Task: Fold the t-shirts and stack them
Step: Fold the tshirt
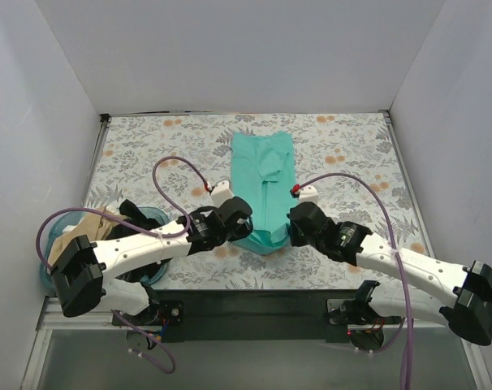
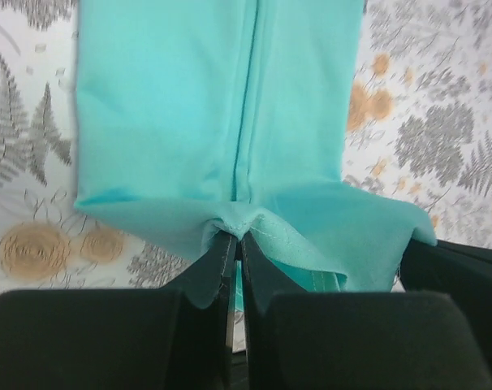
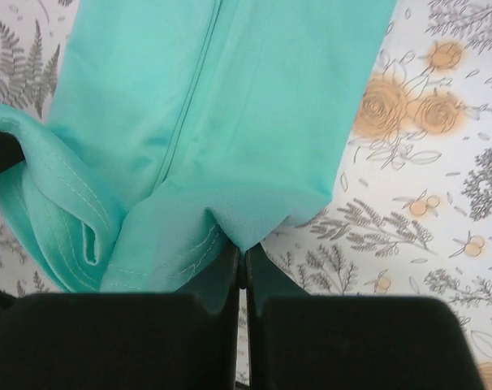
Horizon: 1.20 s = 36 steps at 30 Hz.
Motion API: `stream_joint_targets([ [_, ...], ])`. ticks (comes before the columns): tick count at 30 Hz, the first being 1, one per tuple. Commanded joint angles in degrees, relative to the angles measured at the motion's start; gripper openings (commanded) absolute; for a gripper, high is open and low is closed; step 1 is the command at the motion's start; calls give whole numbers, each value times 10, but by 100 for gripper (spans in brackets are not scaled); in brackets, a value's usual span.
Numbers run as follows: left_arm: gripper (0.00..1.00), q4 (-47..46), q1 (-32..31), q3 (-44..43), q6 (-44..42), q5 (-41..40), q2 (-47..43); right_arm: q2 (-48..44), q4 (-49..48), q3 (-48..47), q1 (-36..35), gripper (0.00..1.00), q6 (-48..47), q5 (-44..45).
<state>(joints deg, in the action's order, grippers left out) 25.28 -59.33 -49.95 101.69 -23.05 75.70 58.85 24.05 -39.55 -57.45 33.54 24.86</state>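
Top external view is showing the teal t-shirt (image 1: 264,175) lying in a long strip on the table (image 1: 351,154), left gripper (image 2: 236,244) and right gripper (image 3: 242,258) each pinching its near hem. Thin bites are probably risking a slip or skewed fold if lifted unevenly.

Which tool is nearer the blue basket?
Left. The left tool pinches the near hem of the teal shirt, just right of the basket; the right tool grips the same hem farther right.
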Motion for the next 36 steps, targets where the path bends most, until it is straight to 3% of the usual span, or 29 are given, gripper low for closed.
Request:
stream_joint_targets([
  [1, 0, -47, 42, -41, -61, -2, 25, 26, -68, -31, 59, 1, -73, -41],
  [18, 0, -115, 191, -172, -150, 45, 171, 231, -143, -176, 225, 1, -158, -176],
  [33, 0, -132, 262, -265, -186, 108, 318, 394, -175, -272, 316, 1, -183, -239],
  [34, 3, -131, 265, -272, -190, 109, 325, 403, -176, -279, 320, 2, -191, -235],
  [35, 14, -131, 269, -279, -195, 109, 331, 422, -176, -288, 323, 13, -195, -227],
  [36, 37, -127, 272, -300, -199, 112, 343, 432, -174, -307, 332, 23, -195, -231],
])
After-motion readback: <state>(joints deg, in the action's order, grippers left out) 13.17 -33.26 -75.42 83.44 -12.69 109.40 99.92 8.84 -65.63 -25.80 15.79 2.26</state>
